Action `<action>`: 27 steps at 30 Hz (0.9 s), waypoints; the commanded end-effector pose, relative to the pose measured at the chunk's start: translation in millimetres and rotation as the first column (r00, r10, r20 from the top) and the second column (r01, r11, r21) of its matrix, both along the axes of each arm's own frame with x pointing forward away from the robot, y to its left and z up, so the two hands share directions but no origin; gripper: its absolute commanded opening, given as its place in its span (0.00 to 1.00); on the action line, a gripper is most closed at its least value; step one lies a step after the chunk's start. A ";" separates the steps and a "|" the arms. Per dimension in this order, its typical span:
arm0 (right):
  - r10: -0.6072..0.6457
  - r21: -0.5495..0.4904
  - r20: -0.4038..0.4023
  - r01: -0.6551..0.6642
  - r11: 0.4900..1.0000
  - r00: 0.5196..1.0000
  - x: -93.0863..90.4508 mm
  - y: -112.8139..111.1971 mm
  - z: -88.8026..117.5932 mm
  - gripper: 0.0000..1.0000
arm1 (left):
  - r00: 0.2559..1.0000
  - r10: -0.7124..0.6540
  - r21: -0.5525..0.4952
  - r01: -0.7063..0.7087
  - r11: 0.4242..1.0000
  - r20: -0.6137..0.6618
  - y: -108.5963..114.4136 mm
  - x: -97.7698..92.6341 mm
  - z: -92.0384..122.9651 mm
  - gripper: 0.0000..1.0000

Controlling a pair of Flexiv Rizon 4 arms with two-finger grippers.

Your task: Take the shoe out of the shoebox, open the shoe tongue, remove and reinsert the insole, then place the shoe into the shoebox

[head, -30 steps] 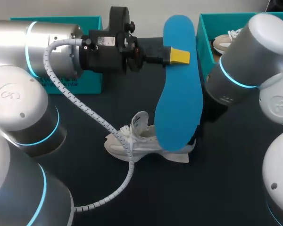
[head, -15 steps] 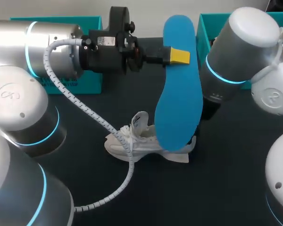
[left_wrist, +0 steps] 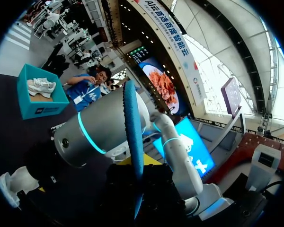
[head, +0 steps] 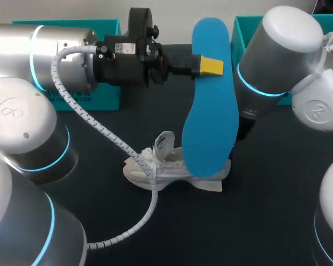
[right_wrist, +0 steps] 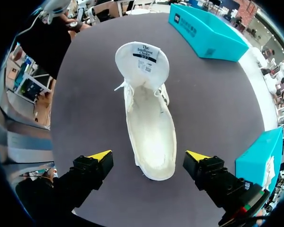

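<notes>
Right arm (head: 277, 61) has swung in nearer above the white shoe (right_wrist: 149, 123) on the dark bench (head: 266, 216), right claw (right_wrist: 149, 156) spread over its heel; left claw (head: 209, 66) unmoved, pinching the upright blue insole (head: 211, 122); opened tongue (right_wrist: 142, 64) carries a printed label.

Dark table (head: 277, 221) with one shoe and two boxes resting on it.
A white shoe (head: 166, 166) stands on its sole near the middle, toe to the left, its tongue pulled up and back so the opening gapes. A teal shoebox (head: 108, 94) sits at the far left, largely hidden. A second teal shoebox (head: 241, 44) sits open at the far right, well apart from the white shoe, with another pale shoe (left_wrist: 40, 86) lying inside.
</notes>
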State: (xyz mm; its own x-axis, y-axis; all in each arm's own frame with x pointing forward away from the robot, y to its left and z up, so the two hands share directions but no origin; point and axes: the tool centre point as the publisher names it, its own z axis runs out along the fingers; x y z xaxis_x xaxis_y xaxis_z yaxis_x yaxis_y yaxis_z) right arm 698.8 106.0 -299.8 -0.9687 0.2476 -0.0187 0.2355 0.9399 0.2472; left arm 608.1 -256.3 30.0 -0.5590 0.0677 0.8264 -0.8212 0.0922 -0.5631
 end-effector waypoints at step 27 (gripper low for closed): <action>0.026 -0.005 -0.017 -0.026 1.000 1.000 37.2 59.1 -76.8 0.46 | 1.000 0.001 0.001 -0.001 1.000 0.000 0.4 -0.8 -0.3 0.00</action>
State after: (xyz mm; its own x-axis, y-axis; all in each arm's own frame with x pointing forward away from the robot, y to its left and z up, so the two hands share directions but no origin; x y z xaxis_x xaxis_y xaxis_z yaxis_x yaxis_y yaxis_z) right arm 733.9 161.3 -363.6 -0.9752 0.2211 -0.0041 0.2140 0.9480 0.2357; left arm 608.1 -256.3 30.0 -0.5590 0.0676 0.8264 -0.8212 0.0923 -0.5631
